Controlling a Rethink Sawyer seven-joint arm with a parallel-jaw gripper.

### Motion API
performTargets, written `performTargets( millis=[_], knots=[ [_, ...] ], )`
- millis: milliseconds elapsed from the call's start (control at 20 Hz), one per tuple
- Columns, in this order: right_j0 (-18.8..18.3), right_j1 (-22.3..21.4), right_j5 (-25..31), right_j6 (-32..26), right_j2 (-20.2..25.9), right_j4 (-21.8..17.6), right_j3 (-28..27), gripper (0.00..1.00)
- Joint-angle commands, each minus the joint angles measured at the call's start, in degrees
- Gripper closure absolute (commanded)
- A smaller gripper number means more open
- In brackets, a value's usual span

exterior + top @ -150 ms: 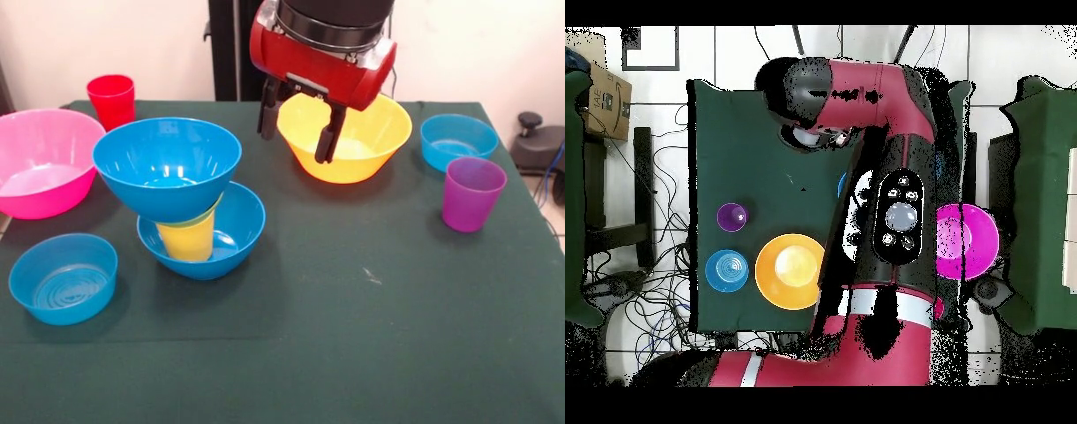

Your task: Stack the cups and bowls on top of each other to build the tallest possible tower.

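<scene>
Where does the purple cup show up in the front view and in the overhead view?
Front view: the purple cup stands upright at the right of the table, just in front of a small light-blue bowl.
Overhead view: the purple cup sits left of centre, above the same light-blue bowl.
Shared landmark: the large yellow-orange bowl, lying beside both in each view.

Blue bowl (167, 168) atop yellow cup (187, 239), purple cup (472, 193) apart
</scene>
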Motion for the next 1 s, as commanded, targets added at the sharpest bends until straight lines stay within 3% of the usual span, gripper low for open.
performTargets(
  millis=[50, 250, 550, 1000],
  knots=[
    [1.5, 0.3, 1.1, 8.8, 1.3, 0.9, -0.2, 0.0],
    [2.7, 0.5, 3.9, 10.0, 0.8, 1.8, -2.1, 0.0],
    [7.4, 2.3, 3.3, 16.7, -0.6, 4.7, -3.7, 0.0],
    [11.1, 4.9, 3.2, 20.6, -2.8, 7.5, -5.7, 0.0]
  ],
)
